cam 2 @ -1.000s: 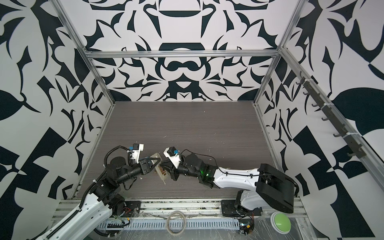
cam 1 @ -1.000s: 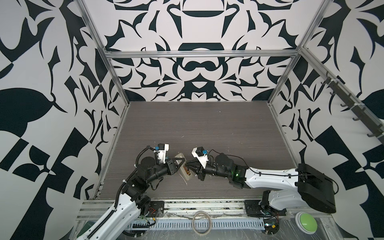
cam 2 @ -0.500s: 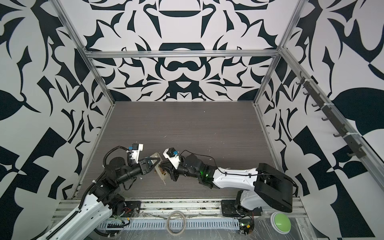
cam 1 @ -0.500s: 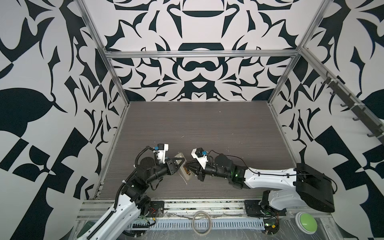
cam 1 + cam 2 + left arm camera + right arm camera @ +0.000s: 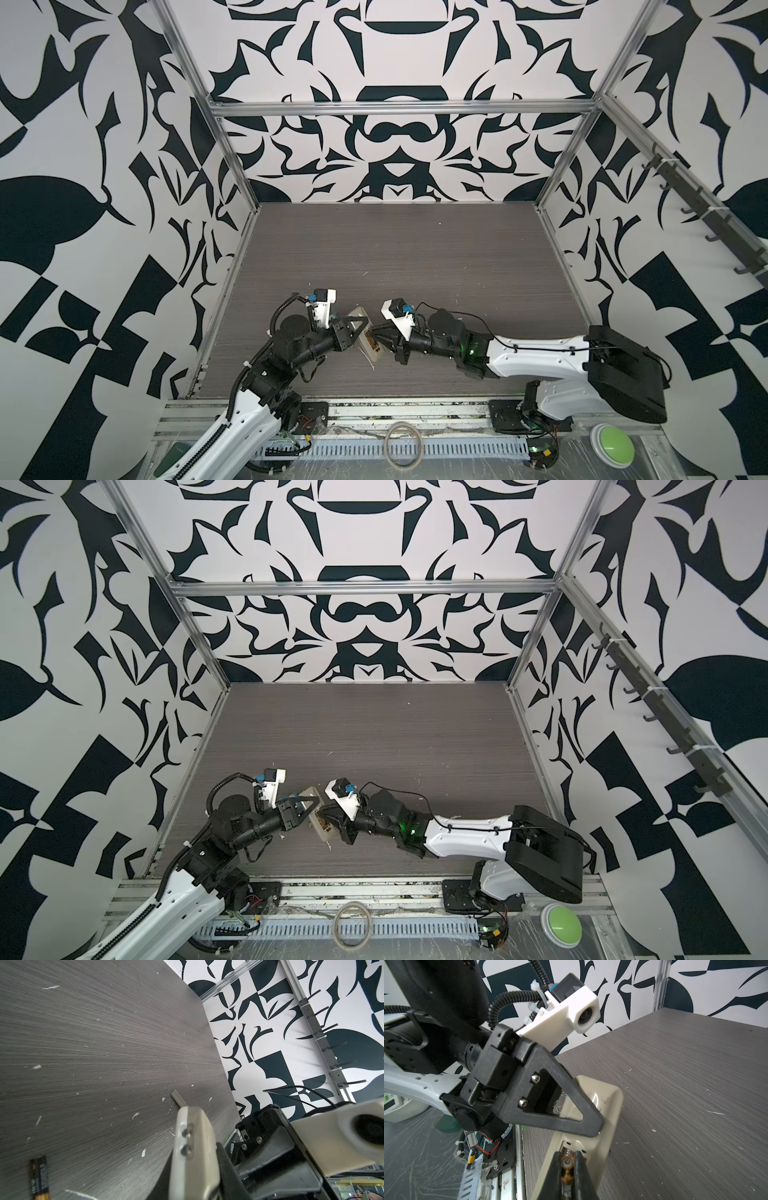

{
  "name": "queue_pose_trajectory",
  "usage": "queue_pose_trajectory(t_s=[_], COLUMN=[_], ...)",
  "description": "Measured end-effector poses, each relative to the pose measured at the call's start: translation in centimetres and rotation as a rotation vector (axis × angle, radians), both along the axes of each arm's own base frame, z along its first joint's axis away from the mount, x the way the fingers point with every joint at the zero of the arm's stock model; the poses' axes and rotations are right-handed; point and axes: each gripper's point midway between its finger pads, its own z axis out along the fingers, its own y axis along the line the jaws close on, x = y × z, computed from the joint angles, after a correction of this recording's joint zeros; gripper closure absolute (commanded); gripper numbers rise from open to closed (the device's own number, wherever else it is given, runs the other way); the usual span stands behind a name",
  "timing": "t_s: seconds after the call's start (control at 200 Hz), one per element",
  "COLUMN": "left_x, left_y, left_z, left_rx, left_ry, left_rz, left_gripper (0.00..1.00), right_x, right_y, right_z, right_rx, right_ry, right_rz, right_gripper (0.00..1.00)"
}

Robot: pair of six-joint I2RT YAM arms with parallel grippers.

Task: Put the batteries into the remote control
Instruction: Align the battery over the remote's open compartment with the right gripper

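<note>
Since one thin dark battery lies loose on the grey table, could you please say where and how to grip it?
Take the thin dark battery across its dark middle, coming straight down from above, jaws closing on its two long sides. It lies flat on the grey wood-grain table, so only those sides are free, and both ends stay clear for seating.

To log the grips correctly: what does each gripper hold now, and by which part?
Left gripper clamps the remote control across its faces near one end. Right gripper pinches a battery by its sides, end cap showing.
</note>
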Motion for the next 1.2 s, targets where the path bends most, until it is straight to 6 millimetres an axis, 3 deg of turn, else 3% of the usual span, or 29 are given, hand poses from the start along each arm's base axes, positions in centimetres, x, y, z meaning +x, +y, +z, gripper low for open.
queue_pose_trajectory(t_s=[0.56,0.955,1.2], left_x=[0.0,0.1,0.1], left_y=[0.1,0.1,0.1], left_z=[-0.7,-0.7,-0.7], left_rx=[0.025,0.026,0.027], left_ry=[0.014,0.014,0.014], left_rz=[0.006,0.006,0.006], left_gripper=[1.00,1.00,1.00], right_x=[0.0,0.3,0.6], right_y=[0.3,0.4,0.1], right_z=[-0.9,-1.2,-1.9], right_rx=[-0.030,-0.055,-0.086], right_ry=[-0.004,-0.009,-0.009], right_rz=[0.003,-0.024,-0.046], right_gripper=[0.96,0.80,0.77])
